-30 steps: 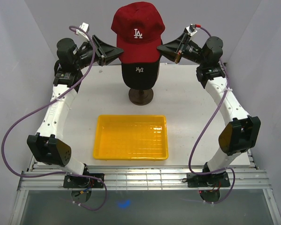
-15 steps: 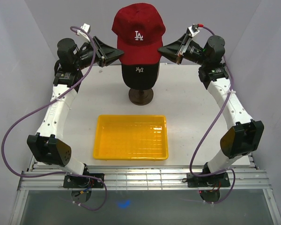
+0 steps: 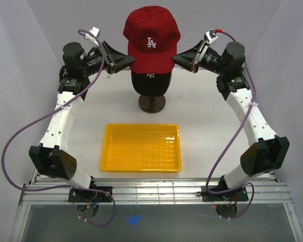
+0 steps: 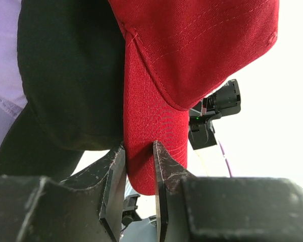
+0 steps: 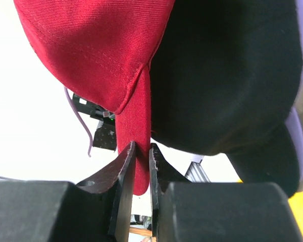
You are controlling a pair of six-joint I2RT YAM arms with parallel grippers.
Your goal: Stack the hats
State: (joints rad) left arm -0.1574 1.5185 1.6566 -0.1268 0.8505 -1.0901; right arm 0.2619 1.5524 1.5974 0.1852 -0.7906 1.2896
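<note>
The left arm (image 3: pixel 65 108) reaches up the left side of the table (image 3: pixel 202 111) to the far end. There the left gripper (image 3: pixel 122 61) points right, into the side of the red hat (image 3: pixel 151 38). From the left wrist, the left gripper (image 4: pixel 139 151) has its two fingers (image 4: pixel 164 166) pinched on the lower side edge of the red hat (image 4: pixel 192 55), with the red cloth clamped between them. Just left of that edge is the black hat (image 4: pixel 70 75), and a strip of lavender hat (image 4: pixel 0 75) shows at the picture's far left.

At the far middle of the table, the red hat with its white "LA" logo is on top. Its brim points toward the arms and covers the upper part of the black hat (image 3: pixel 150 84). The black hat sits on a stand with a dark round base (image 3: pixel 151 104). Whether the red hat rests fully on the black one cannot be told. Nearer the arms, a yellow tray (image 3: pixel 105 146) lies flat at the table's middle.

On the right, the right gripper (image 3: pixel 178 58) points left into the red hat's other side. From the right wrist, the right gripper (image 5: pixel 141 147) has its fingers (image 5: pixel 123 166) closed tight on a narrow strip of the red hat's (image 5: pixel 96 50) edge. The black hat (image 5: pixel 227 75) bulges just right of it, with lavender hat (image 5: pixel 295 136) at the picture's far right. The right arm (image 3: pixel 247 116) runs down the right side.
</note>
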